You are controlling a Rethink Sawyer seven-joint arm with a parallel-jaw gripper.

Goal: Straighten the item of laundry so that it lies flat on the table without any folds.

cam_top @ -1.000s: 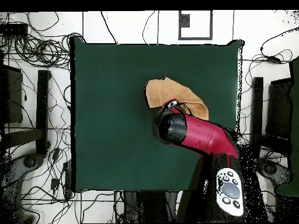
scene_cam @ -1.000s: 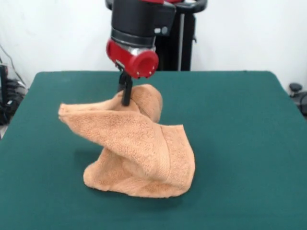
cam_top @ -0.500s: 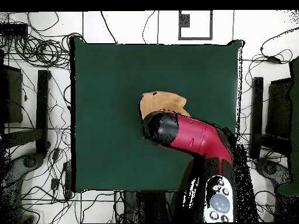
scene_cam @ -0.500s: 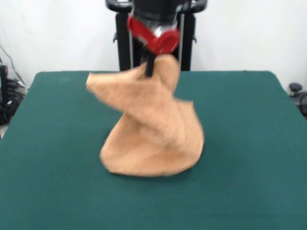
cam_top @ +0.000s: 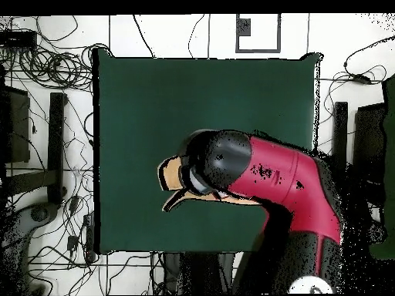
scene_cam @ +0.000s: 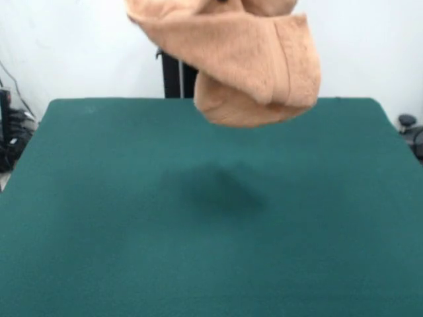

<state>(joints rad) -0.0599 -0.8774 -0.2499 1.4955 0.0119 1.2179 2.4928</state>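
Note:
The item of laundry (scene_cam: 244, 59), a light orange-tan terry towel, hangs bunched and folded in the air at the top of the front view, well clear of the table (scene_cam: 211, 264). Its shadow (scene_cam: 215, 188) falls on the green cloth below. In the overhead view only a tan edge of the towel (cam_top: 171, 179) pokes out left of the red and black arm (cam_top: 270, 173). The gripper itself is hidden: it is above the picture's top in the front view and under the arm's wrist in the overhead view. The hanging towel shows that the gripper holds it.
A black pedestal post (scene_cam: 173, 79) stands behind the table's far edge. Tangled cables (cam_top: 46, 69) and dark stands (cam_top: 55, 139) ring the table (cam_top: 154, 100) on the floor. A small black object (scene_cam: 406, 122) sits beyond the right edge.
The arm has risen steeply with the towel. The towel's lower part, which rested on the table a second ago, has lifted off and now hangs free.

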